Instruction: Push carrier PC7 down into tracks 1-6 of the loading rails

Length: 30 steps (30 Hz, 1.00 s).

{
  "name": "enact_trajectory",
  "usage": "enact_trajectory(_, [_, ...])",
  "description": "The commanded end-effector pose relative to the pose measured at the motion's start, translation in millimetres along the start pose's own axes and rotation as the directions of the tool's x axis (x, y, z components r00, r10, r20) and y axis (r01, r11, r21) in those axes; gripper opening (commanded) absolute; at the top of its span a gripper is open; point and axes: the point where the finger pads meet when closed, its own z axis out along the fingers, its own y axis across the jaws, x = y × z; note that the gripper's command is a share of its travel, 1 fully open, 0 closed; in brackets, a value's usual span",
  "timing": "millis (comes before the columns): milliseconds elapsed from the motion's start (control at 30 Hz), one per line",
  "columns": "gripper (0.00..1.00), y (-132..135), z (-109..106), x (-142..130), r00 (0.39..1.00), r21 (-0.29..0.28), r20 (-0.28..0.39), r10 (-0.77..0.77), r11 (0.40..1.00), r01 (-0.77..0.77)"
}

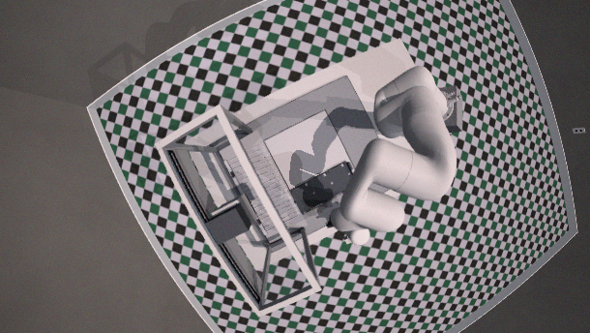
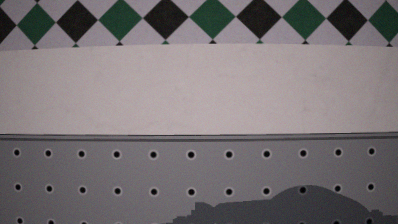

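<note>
Beside the rails (image 1: 271, 189), dark carrier (image 1: 321, 186) partly under the arm (image 1: 411, 165), hand hidden, fingers apart.

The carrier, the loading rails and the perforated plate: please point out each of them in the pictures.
carrier (image 1: 323, 184), top view, on its dark top face beside the arm.
loading rails (image 1: 271, 186), top view, on the ribbed strip of tracks.
perforated plate (image 2: 150, 172), wrist view, on bare grey surface between holes.

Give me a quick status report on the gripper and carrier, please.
Gripper open, holding nothing, out of view under the arm. Carrier loose in front of the rails, not yet in the tracks. No obstruction visible.
</note>
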Motion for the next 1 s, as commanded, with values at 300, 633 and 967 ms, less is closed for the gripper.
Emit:
enact_trajectory(300, [1.00,0.6,-22.3,1.7,1.000,-0.002,-0.004,-0.001,1.000,0.001])
enact_trajectory(633, [1.00,0.6,-39.0,1.6,1.000,-0.002,-0.004,-0.001,1.000,0.001])
enact_trajectory(967, [1.00,0.5,-52.3,1.6,1.000,-0.002,-0.004,-0.001,1.000,0.001])
